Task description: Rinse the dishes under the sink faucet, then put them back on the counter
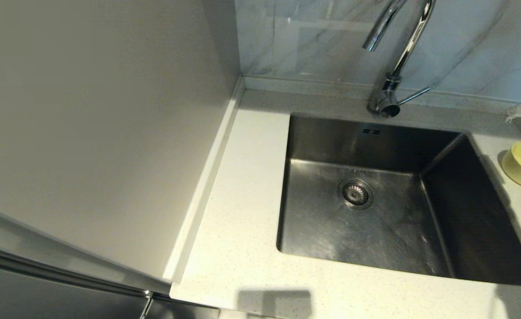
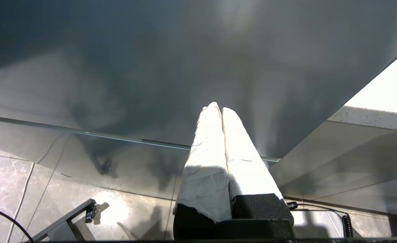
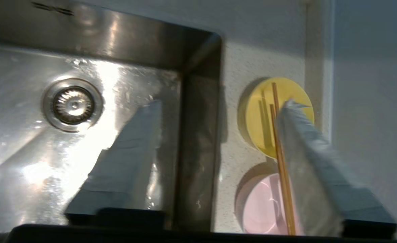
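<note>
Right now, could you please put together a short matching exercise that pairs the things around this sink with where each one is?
Things:
1. chopsticks
2. yellow bowl
3. strainer drain
4. faucet

Places:
A. in the floor of the sink
B. on the counter to the right of the sink, next to the pink bowl
C. lying across both bowls
D. standing on the counter behind the sink's back edge

Pairs: 1-C, 2-B, 3-A, 4-D
</note>
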